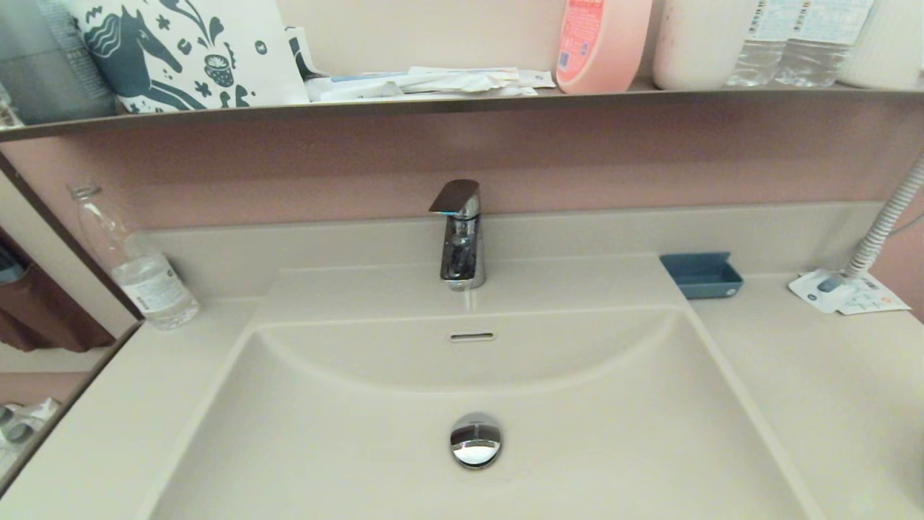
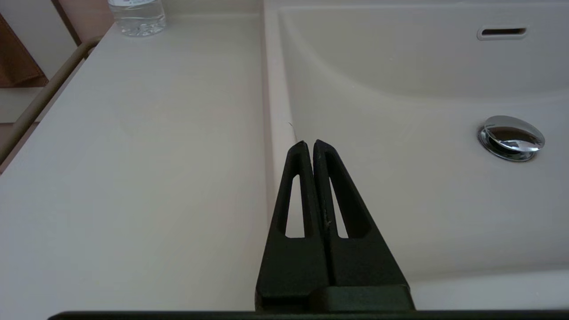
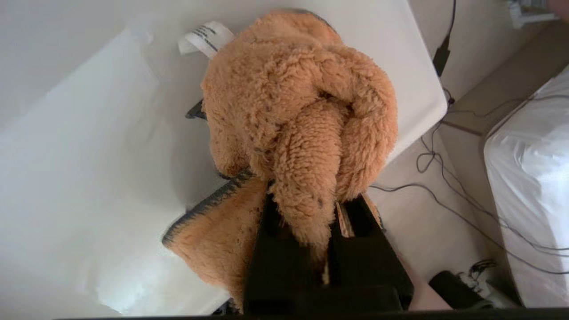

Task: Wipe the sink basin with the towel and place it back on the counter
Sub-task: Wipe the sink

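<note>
1. Counter (image 2: pixel 133 155) of smooth beige spreads beside the left claw (image 2: pixel 310 144) and below the right claw (image 3: pixel 318 213).
2. Sink basin (image 2: pixel 400 186) lies under and ahead of the left claw, whose tips hang over its rim with fingers pressed together, holding nothing.
3. Towel (image 3: pixel 298 120), tan and fuzzy, is bunched in the right claw, pinched between its fingers above the counter's edge.
4. Drain plug (image 2: pixel 511 137) sits well off to one side of the left claw.

My left pincer (image 2: pixel 310 143) has its fingers pressed together, holding nothing, poised low and level. My right pincer (image 3: pixel 306 213) is clamped on the towel (image 3: pixel 298 120), bunched over its fingers.
</note>
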